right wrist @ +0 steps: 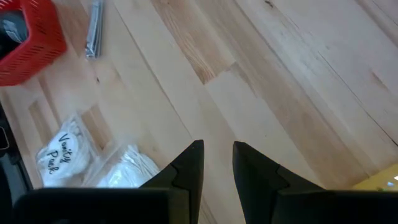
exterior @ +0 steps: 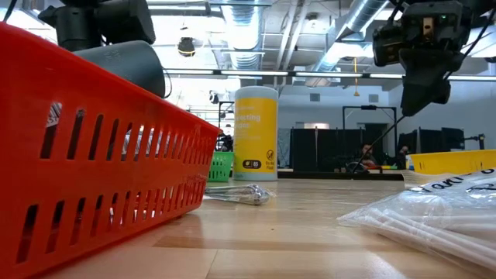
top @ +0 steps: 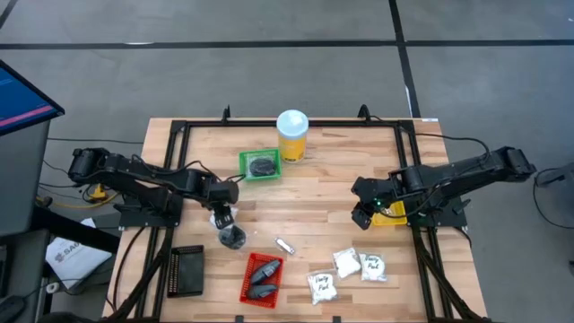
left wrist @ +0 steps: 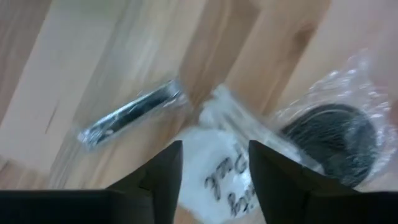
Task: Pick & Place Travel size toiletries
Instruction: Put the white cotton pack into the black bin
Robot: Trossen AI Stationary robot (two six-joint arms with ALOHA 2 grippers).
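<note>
Red slatted plastic tray (top: 263, 277) held two dark elongated items; left gripper (top: 224, 218) loosely straddled a white crinkly sachet (left wrist: 221, 171), grip unclear; three sachets (top: 347, 262) remained.

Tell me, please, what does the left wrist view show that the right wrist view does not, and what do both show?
Only the left wrist view shows a dark round puck in clear plastic wrap and a white sachet with handwritten-style print lying between the left gripper fingers, which stand apart.

Only the right wrist view shows the red slotted plastic tray, two white crinkly sachets near the table edge, and the right gripper hovering over bare wood.

Both show the light wooden table and a thin silvery tube in clear wrap.
</note>
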